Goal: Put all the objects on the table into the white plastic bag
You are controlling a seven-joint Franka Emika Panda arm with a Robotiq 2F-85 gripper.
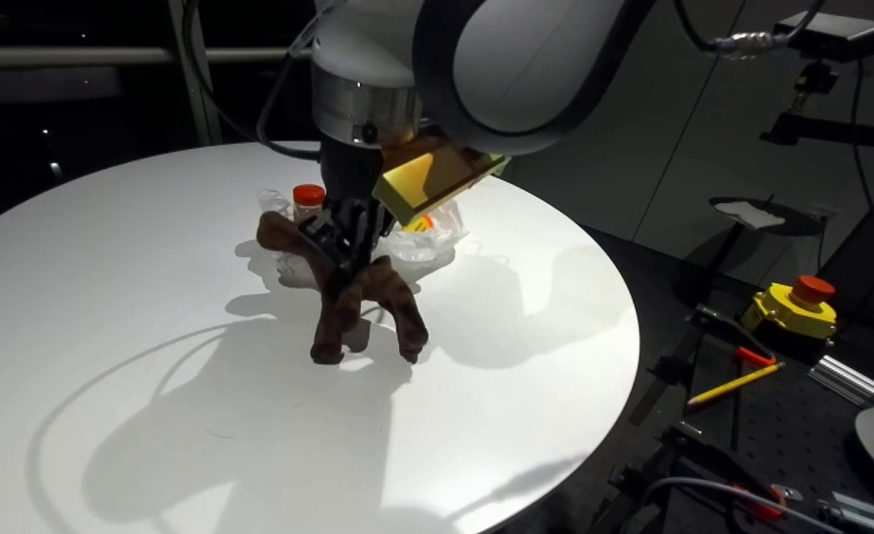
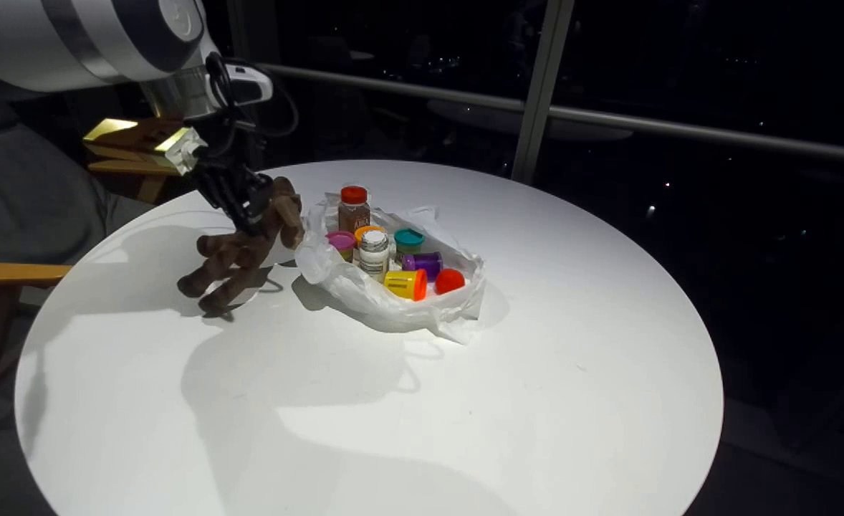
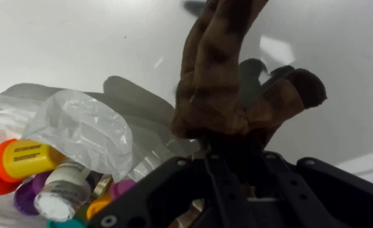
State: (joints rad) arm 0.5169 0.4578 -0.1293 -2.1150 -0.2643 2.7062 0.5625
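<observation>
Plush toy (image 2: 253, 251), brown; left of the frame in an exterior view, near the white bag (image 2: 354, 292); whether touching it, I cannot tell; gripper (image 2: 253, 223), jaws pinched tight on the toy's body; step in hand, as I judge it: lift straight up until the legs clear the bag's rim, carry across, lower gently; likely hindrances: red-lidded jar (image 2: 354, 215), upright inside, and the crumpled edge, apt to snag; off the table (image 2: 572, 373), in an exterior view: pencil (image 1: 734, 384), lower right; stop button (image 1: 789, 310), right.
</observation>
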